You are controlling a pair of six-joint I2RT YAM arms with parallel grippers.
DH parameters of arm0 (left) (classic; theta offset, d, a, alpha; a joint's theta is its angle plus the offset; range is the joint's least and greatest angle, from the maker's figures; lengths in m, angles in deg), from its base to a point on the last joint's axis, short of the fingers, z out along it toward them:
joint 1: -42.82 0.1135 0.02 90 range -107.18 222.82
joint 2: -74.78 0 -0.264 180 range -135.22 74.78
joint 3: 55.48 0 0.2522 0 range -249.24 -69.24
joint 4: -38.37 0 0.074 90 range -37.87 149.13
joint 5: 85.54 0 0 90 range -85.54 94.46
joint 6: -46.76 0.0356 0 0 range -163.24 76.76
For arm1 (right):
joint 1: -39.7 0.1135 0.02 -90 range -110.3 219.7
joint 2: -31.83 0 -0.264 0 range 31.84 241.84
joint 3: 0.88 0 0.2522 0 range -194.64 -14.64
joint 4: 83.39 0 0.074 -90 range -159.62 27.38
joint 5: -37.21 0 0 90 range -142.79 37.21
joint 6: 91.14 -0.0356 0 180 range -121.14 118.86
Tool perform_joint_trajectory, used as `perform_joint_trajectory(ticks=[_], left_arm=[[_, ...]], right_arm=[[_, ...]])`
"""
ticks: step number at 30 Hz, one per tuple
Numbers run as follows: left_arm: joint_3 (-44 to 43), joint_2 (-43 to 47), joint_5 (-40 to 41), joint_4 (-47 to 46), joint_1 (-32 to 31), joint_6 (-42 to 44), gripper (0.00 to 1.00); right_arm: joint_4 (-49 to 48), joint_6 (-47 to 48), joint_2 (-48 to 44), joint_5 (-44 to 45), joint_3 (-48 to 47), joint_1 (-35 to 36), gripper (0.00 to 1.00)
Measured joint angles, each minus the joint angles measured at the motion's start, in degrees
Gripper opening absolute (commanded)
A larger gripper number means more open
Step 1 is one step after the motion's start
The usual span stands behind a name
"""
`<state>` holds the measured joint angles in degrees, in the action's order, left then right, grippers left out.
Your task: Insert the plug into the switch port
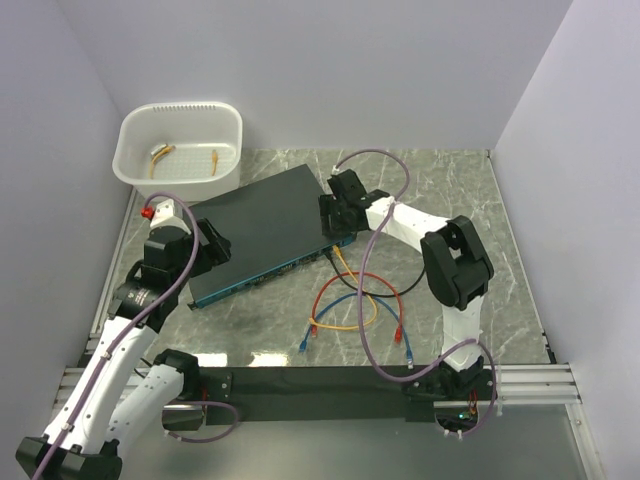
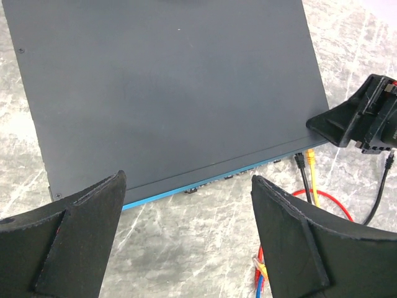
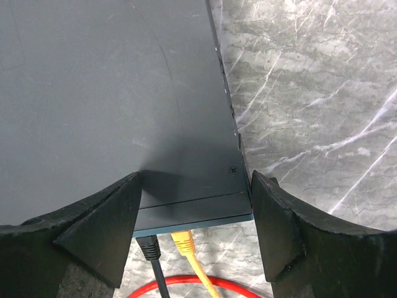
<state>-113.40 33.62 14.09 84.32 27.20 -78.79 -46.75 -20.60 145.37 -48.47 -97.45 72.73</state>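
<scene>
The black box [image 1: 265,220] is laid slantwise in the middle of the surface [image 1: 450,180], and its thin teal face [image 2: 161,197] is turned toward the near edge. The switch port [image 1: 275,270] is found in the row of little holes on that face. A yellow plug [image 3: 182,241] and a black plug [image 3: 149,248] are already pushed in at the right end of the row. The plug [image 1: 303,345] that is likely meant, a blue one, is left loose close to the near edge. It is at the rim of a tangle of red, blue and yellow cables [image 1: 340,300], well apart from both arms. The left jaws are held wide over the box's left end, and nothing is gripped. The right jaws are held wide too, with the box's right corner between them and nothing gripped. Whether the box is touched cannot be told. Much could go wrong from here. The cables are crossed over each other, so the wrong one could be dragged along, or the two pushed-in plugs could be pulled out. The box could be shoved away if it is not held firm. The holes all look alike and are hardly seen from above, so the right hole could be missed.
</scene>
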Motion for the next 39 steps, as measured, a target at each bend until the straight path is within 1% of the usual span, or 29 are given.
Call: perform_joint_trajectory(ticks=[3, 9, 18, 30, 34, 39], left_arm=[[0.0, 0.1, -0.6, -0.1, 0.0, 0.0, 0.88], [0.0, 0.1, -0.9, -0.2, 0.0, 0.4, 0.88], [0.0, 1.0, -1.2, -0.6, 0.0, 0.5, 0.88], [0.0, 0.8, -1.4, -1.1, 0.1, 0.5, 0.89], [0.0, 0.8, -1.4, -1.1, 0.1, 0.5, 0.89], [0.0, 0.6, -1.4, -1.1, 0.1, 0.5, 0.89]], right_arm=[[-1.4, -0.2, -0.7, 0.7, 1.5, 0.3, 0.75], [-7.7, -1.2, -3.5, 1.7, 7.3, 0.9, 0.74], [-10.6, -1.9, -7.1, -0.5, 12.9, 2.3, 0.74], [-11.1, -2.3, -10.3, -2.0, 17.0, 4.3, 0.74], [-9.0, -2.6, -10.8, -0.8, 16.7, 5.4, 0.74], [-4.2, -2.2, -10.8, 0.2, 14.2, 6.1, 0.75]])
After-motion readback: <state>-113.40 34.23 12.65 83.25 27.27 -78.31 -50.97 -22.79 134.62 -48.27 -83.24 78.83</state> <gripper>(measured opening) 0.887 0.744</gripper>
